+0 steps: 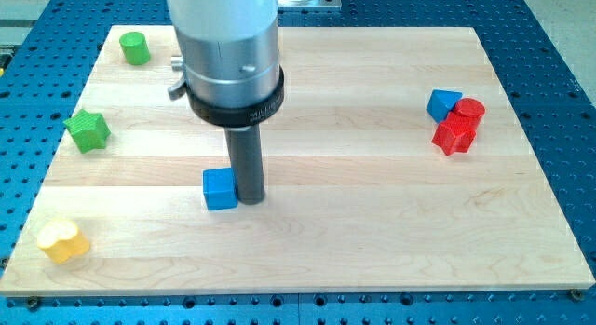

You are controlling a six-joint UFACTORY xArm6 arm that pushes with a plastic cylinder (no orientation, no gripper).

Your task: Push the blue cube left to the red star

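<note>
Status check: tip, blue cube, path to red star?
My tip touching blue cube on its right side. Red star far right, beside red cylinder. Path between clear.

Silver cylindrical arm housing [223, 36] descending from the view's top, ringed at its base by a black collar [235, 100]. Small knob [176, 87] projecting from the housing toward the view's left. Straight dark rod [247, 157] extending vertically below the collar, upright, with my tip [249, 200] down on the board.
</note>
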